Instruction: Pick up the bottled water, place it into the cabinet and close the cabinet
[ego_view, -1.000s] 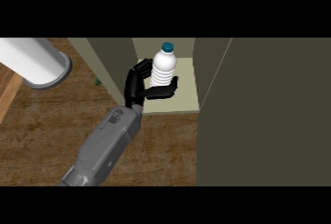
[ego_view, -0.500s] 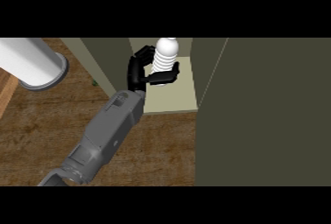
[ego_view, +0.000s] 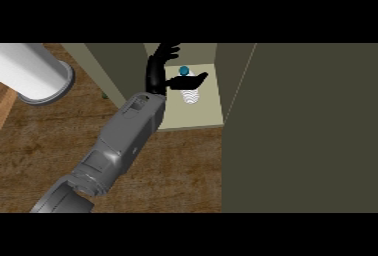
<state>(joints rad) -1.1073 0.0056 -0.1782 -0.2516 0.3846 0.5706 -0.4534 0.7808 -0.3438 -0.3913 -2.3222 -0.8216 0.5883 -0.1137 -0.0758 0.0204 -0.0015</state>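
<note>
The robot's left hand (ego_view: 158, 76) is up in the upper middle of the frame, reaching into the open olive-green cabinet (ego_view: 130, 60). The hand is open: its black fingers (ego_view: 167, 50) stand straight and spread, pointing toward the top edge, and they grip nothing. The thumb (ego_view: 194, 78) sticks out to the right.

The clear ribbed plastic water bottle with the teal cap (ego_view: 192, 95) sits just right of the palm, on the cabinet's pale shelf floor (ego_view: 201, 116). The cap end is toward the top of the frame. The thumb crosses over the bottle just below the cap; whether it touches the bottle I cannot tell. The fingers are above and left of the bottle, apart from it.

The grey forearm (ego_view: 124, 137) runs down from the hand to the lower left corner, over the brown wooden worktop (ego_view: 184, 165). The cabinet's broad dark door (ego_view: 310, 125) fills the right side, standing open. A white cylinder with a grey rim (ego_view: 29, 70) lies at the upper left, well away from the bottle.
</note>
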